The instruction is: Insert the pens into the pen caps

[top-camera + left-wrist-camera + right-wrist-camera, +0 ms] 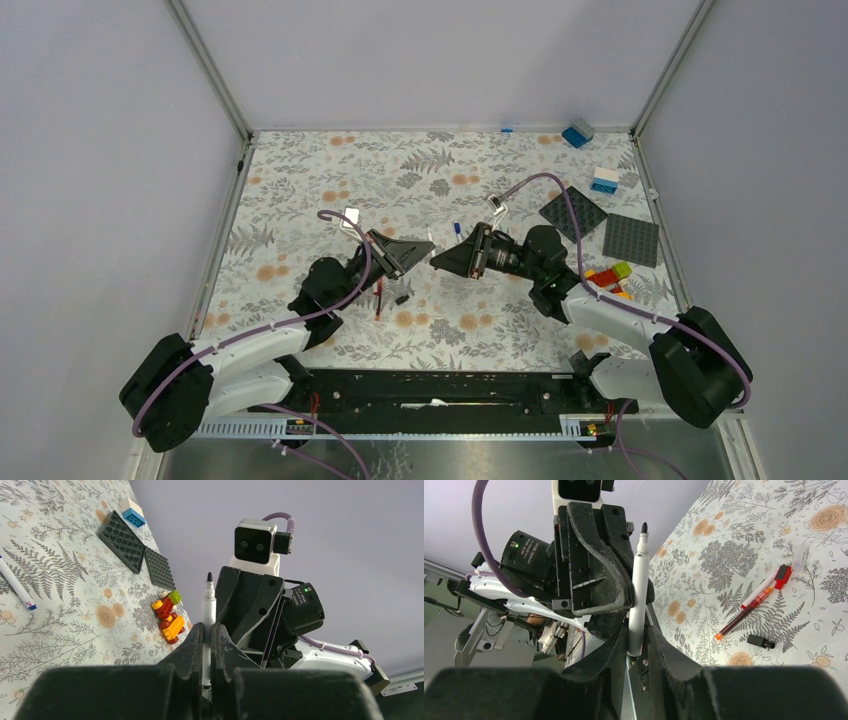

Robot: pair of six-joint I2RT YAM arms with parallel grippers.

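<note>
Holding the pen (208, 605) should take little force. It looks light, stiff and smooth, so it could slip or twist; pinch its white middle. The left gripper (207, 639) is clamped on it, up off the table (60, 610). The right gripper (637, 647) has its jaws close around the same pen, but I cannot tell if they squeeze it.

left tool (207, 639) | clamps white pen (208, 611) | black tip up
</note>
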